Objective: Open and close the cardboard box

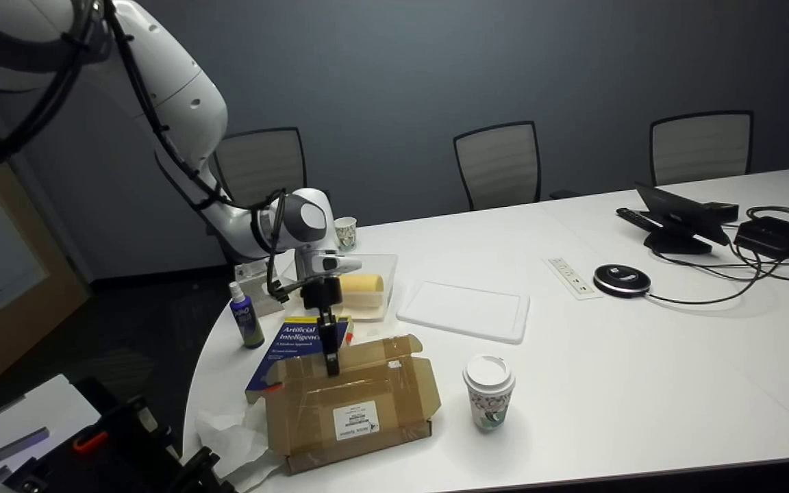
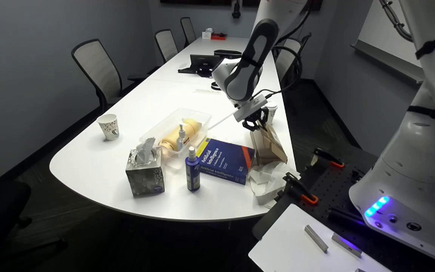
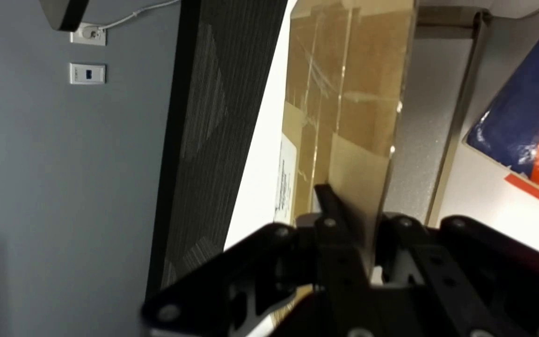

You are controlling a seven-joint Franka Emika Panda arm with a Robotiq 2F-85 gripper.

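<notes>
Slanting upward, the lid flap (image 3: 358,164) of a flat, rectangular brown cardboard box (image 1: 350,392) is held between the two black fingers (image 3: 335,229) of the robot's gripper (image 3: 367,220); the jaws are closed upon the thin cardboard, one finger being seen on each face. Beyond the fingertips, the box's shaded interior is partly exposed, and its base is set on the white table (image 1: 641,383). Just beside it, a thick blue book with a red band (image 2: 223,156) is laid flat, and crumpled white paper (image 2: 272,181) is bunched near both. A patterned paper cup with a white lid (image 1: 489,400) is stood nearby. Farther off, a yellow cylindrical bottle (image 2: 188,130) is contained in a clear plastic bin (image 1: 389,284). Farthest, black-framed mesh chairs (image 1: 497,164) are ranged along the table.
</notes>
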